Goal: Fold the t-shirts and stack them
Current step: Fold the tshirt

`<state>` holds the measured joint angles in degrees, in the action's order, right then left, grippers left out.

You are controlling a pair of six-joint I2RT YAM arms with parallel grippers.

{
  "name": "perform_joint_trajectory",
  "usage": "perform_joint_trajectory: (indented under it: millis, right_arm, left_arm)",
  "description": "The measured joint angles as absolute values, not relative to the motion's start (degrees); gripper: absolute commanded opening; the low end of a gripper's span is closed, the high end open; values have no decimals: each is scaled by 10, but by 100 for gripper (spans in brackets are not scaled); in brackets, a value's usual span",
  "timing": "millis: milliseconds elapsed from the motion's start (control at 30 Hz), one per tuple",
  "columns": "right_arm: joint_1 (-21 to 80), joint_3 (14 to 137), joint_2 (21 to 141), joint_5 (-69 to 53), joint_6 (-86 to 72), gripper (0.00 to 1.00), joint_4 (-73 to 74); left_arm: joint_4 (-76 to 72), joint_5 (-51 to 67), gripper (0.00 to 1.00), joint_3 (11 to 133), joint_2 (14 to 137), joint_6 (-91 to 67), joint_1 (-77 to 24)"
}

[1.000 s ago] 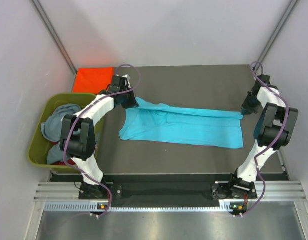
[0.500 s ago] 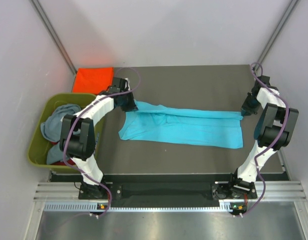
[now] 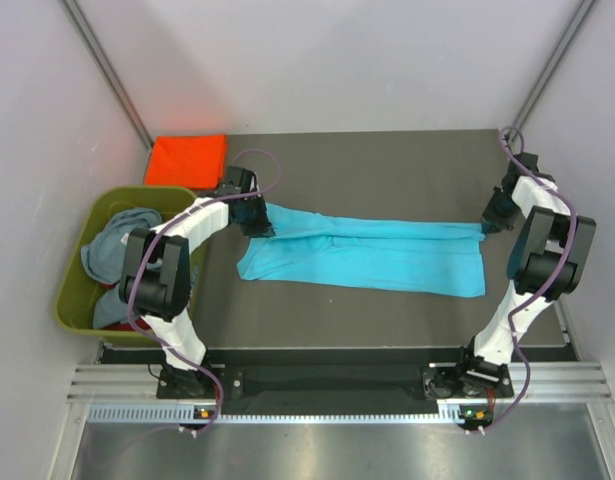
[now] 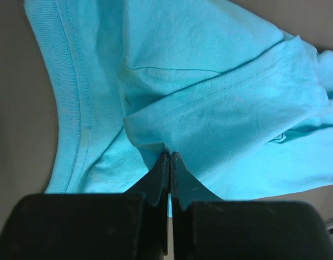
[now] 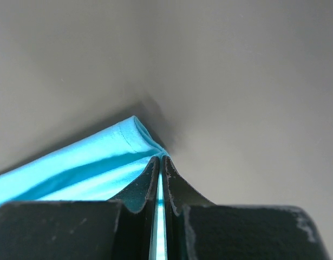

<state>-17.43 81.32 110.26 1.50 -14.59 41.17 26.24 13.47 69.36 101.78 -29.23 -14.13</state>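
A bright turquoise t-shirt point(image 3: 377, 255) lies stretched left to right across the dark table. My left gripper point(image 3: 259, 215) is shut on its upper left corner; the left wrist view shows the fingers point(image 4: 158, 176) pinching a fold of turquoise cloth point(image 4: 209, 97). At the shirt's upper right corner my right gripper point(image 3: 487, 222) is shut on the cloth, and the right wrist view shows a hemmed edge point(image 5: 101, 149) clamped between the jaws. An orange-red t-shirt point(image 3: 187, 159) lies folded at the back left. A grey-blue t-shirt point(image 3: 115, 240) and a bit of red cloth point(image 3: 115, 312) sit in the tub.
An olive-green plastic tub point(image 3: 72, 300) stands off the table's left side. Pale walls close in the table point(image 3: 387, 160) at the back and on both sides.
My left gripper has moved a little toward the front with the shirt's corner, narrowing the cloth's upper left part. The right gripper has hardly moved.
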Motion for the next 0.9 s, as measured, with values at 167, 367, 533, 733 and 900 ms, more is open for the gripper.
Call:
perform_joint_trajectory:
  millis: [167,367,533,733,900]
  right_arm:
    - [-174,809,1103,18,-146,2,411]
    - [-174,802,1103,21,-145,3,412]
    - [-174,802,1102,25,-146,8,415]
    - [-174,803,1088,50,-141,29,441]
    - [-145,804,1023,31,-145,34,446]
  left_arm:
    - [262,134,0,694,1017,-292,-142]
    - [267,134,0,690,1013,-292,-142]
    - [267,135,0,683,1010,-292,-142]
    - [277,141,27,661,988,-281,-142]
    - [289,146,36,655,929,-278,-142]
